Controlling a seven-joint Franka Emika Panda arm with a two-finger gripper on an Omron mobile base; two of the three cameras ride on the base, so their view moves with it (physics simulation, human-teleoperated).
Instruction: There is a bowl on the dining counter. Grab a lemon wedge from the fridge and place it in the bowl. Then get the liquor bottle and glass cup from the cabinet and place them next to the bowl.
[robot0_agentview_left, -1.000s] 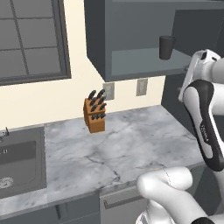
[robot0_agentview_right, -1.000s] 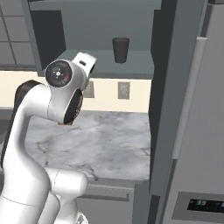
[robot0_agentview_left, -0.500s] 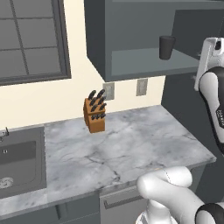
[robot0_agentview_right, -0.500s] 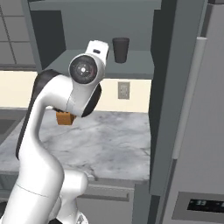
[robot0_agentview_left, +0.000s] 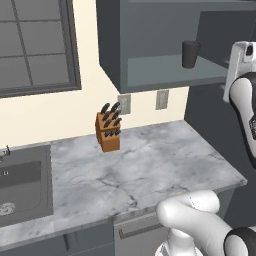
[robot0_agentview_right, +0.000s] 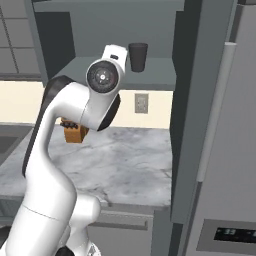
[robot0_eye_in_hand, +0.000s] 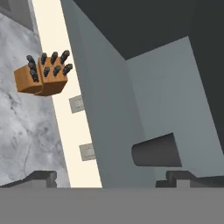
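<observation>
One glass cup (robot0_eye_in_hand: 157, 151) stands alone on the shelf of the open cabinet (robot0_agentview_left: 150, 75), just ahead of the right-hand fingertip (robot0_eye_in_hand: 181, 177) and unheld, while the knife block (robot0_eye_in_hand: 41, 74) sits on the worktop (robot0_agentview_left: 145, 165) well beyond the left fingertip. The fingers stand wide apart with nothing between them, so fetching the cup looks barely begun. The bowl, lemon wedge and bottle lie outside these pictures, and the fridge (robot0_agentview_right: 225, 150) is cut off at the edge.

You can judge the gripper's (robot0_eye_in_hand: 105, 177) opening: its fingertips (robot0_eye_in_hand: 41, 176) peek up wide apart. The arm covers part of the knife block (robot0_agentview_right: 74, 133).
</observation>
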